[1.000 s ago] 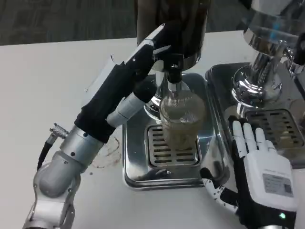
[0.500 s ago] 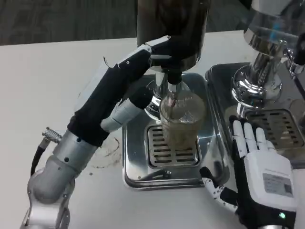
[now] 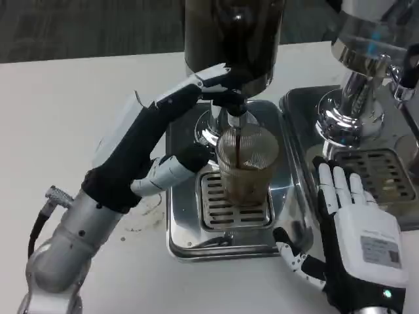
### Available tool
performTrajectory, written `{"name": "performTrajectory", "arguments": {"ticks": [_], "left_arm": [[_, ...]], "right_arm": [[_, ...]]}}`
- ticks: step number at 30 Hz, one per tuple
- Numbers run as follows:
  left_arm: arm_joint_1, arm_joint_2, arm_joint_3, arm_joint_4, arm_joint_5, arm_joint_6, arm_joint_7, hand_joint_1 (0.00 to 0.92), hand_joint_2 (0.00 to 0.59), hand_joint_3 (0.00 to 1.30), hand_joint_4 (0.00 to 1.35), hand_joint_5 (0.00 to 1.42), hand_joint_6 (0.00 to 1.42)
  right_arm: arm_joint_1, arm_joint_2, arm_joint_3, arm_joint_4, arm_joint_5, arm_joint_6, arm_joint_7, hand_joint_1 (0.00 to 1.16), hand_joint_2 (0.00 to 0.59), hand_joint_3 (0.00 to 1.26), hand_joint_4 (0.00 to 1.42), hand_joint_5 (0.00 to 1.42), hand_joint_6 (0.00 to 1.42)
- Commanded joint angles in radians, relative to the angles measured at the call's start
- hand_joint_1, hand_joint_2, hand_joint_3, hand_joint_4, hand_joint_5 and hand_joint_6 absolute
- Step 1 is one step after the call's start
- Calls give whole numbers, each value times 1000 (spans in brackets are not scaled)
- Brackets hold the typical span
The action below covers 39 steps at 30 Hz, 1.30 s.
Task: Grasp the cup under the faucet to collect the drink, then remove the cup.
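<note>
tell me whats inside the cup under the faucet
Brown drink fills the lower part of the cup, with a dark stream falling in from the faucet. The cup's bottom is hidden by the liquid.

A clear ribbed plastic cup (image 3: 247,165) stood upright on the slotted grate (image 3: 230,204) of a shiny metal drip tray (image 3: 183,216), directly under the faucet (image 3: 236,114). A thin dark stream ran from the faucet into it, and brown drink filled roughly its lower half.
</note>
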Motion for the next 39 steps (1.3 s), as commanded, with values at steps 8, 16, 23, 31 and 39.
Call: {"name": "performTrajectory", "arguments": {"ticks": [8, 16, 23, 31, 39], "left_arm": [[24, 20, -6, 14, 22, 2, 4, 0, 117, 312, 191, 393, 307], [29, 22, -11, 9, 18, 8, 4, 0, 120, 312, 191, 393, 307], [30, 25, -13, 7, 14, 11, 1, 0, 125, 316, 191, 393, 308], [26, 31, -12, 2, 12, 15, 0, 0, 128, 321, 192, 380, 299], [27, 38, -11, -2, 9, 19, -1, 0, 134, 325, 194, 377, 297]], "right_arm": [[-86, -11, -138, 83, 437, -277, 105, 535, 252, 0, 0, 0, 158], [-201, -9, -171, 205, 588, -374, 213, 568, 212, 0, 0, 0, 138], [-273, -2, -173, 278, 632, -399, 268, 585, 202, 0, 0, 0, 101], [-318, 8, -179, 342, 657, -420, 289, 597, 194, 0, 0, 0, 85], [-367, 21, -178, 400, 667, -434, 309, 600, 194, 0, 0, 0, 78]]}}
